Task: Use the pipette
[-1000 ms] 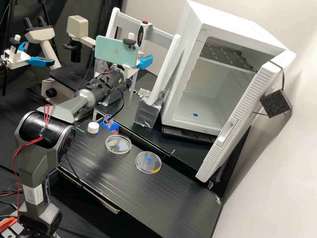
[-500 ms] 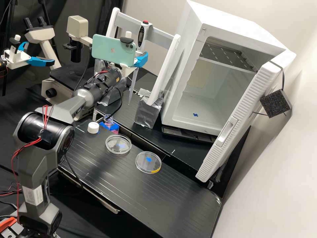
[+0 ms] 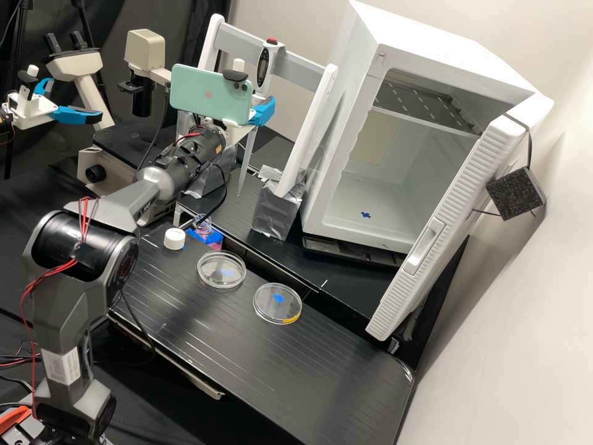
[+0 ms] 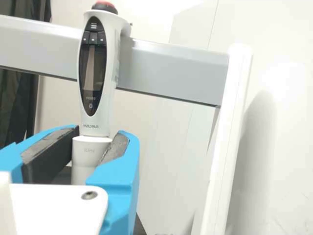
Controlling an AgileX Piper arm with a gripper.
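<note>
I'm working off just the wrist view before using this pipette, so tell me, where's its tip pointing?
Observer: The pipette has its tip pointing down, beside the stand's tape-wrapped foot.
Operator: Is the bottle's cap on?
Observer: No, the white cap sits on the bench, apart from the bottle.
Operator: Any dishes out?
Observer: Two clear round ones on the bench, one closer to the cap than the other.

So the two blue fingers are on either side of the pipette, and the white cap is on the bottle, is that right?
Not quite. The white cap is off the bottle: the high view shows it on the black bench, near the open bottle. The blue fingers are on either side of the pipette, as you say.
</note>
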